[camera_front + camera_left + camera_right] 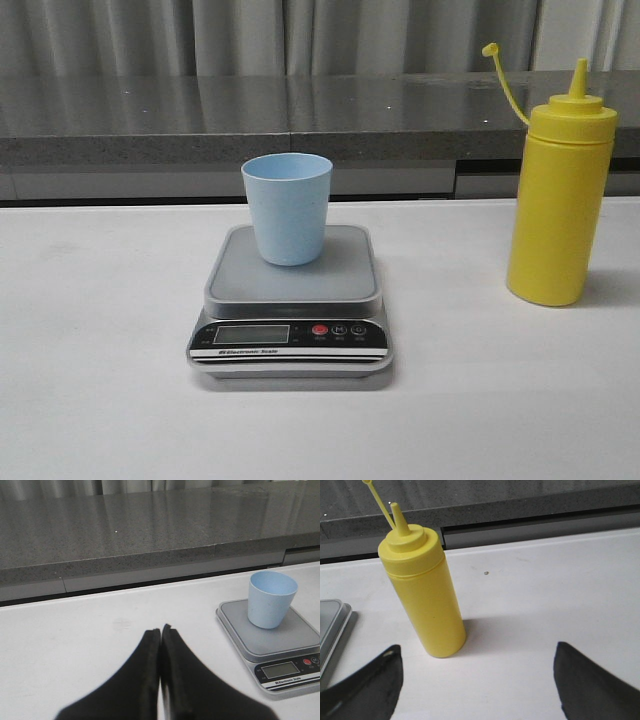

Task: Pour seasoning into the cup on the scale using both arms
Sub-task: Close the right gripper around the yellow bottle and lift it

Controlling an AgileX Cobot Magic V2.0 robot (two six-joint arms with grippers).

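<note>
On the white tabletop (100, 330), the right hand (477, 680) spreads near the squeeze bottle (422, 590), left hand (160, 635) pressed together; a glancing grasp could topple the tall bottle.

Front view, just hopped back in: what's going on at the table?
Nothing is held yet. The blue cup stands upright on the scale, and the yellow seasoning bottle stands apart on the table, cap off on its tether. The left hand is shut and empty. The right hand is open, facing the bottle.
</note>
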